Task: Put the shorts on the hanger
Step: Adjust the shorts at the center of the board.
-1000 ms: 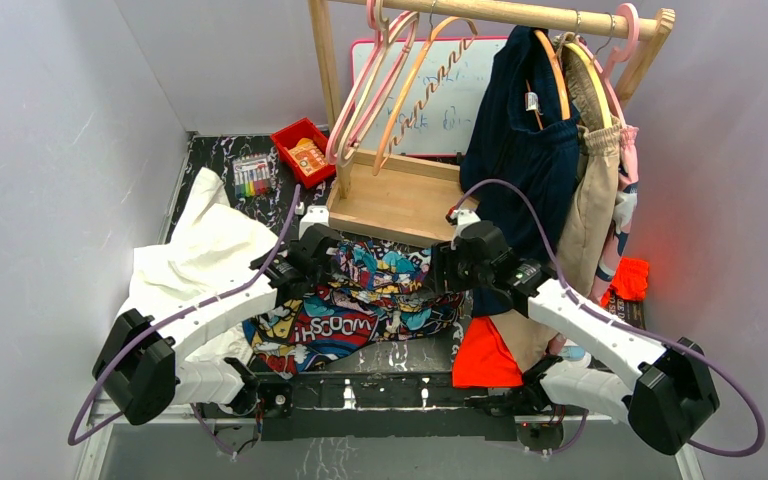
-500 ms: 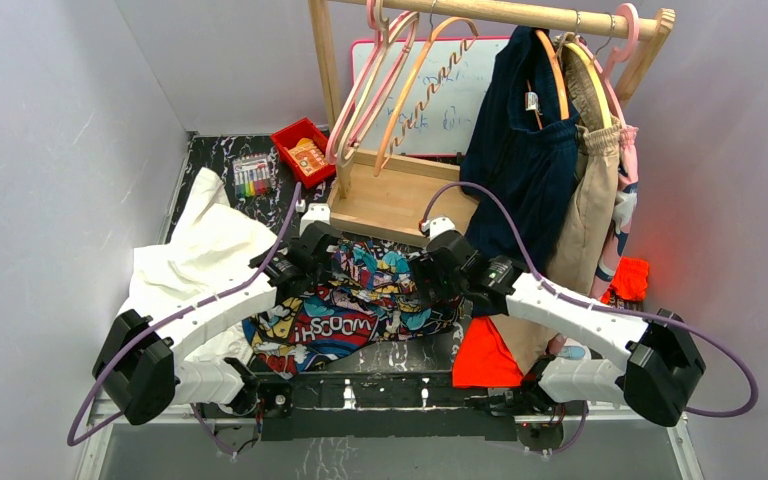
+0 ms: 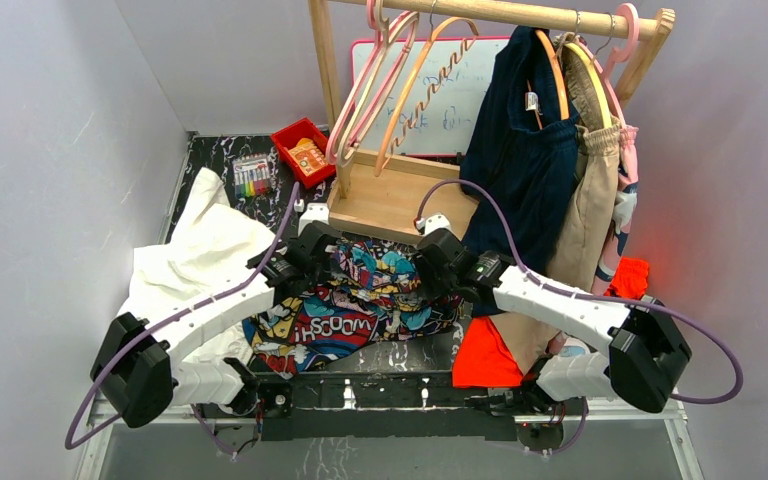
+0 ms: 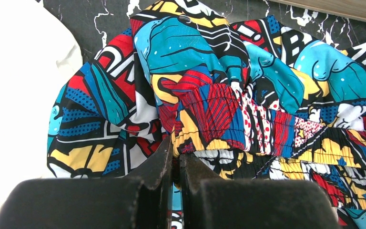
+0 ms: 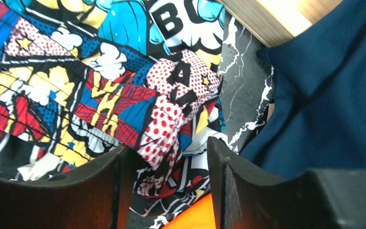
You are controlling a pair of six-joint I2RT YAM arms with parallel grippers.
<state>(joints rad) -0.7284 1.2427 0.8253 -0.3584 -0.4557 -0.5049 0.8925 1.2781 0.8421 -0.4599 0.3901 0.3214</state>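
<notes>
we moved r gripper (image 5: 169, 152) left onto multicolour comic-print fabric shorts (image 3: 360, 300), jaws spread astride waistband; l gripper (image 4: 175, 148) pinching it. 2-pt grip near.

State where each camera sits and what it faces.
Top external: above and behind the arm bases, facing down at the shorts and clothes rack; both arms show.
Left wrist: on the left arm, facing the shorts' waistband past the shut left end effector.
Right wrist: on the right arm, facing the shorts and navy garment past the open right end effector.
Shared: all three show the shorts.
</notes>
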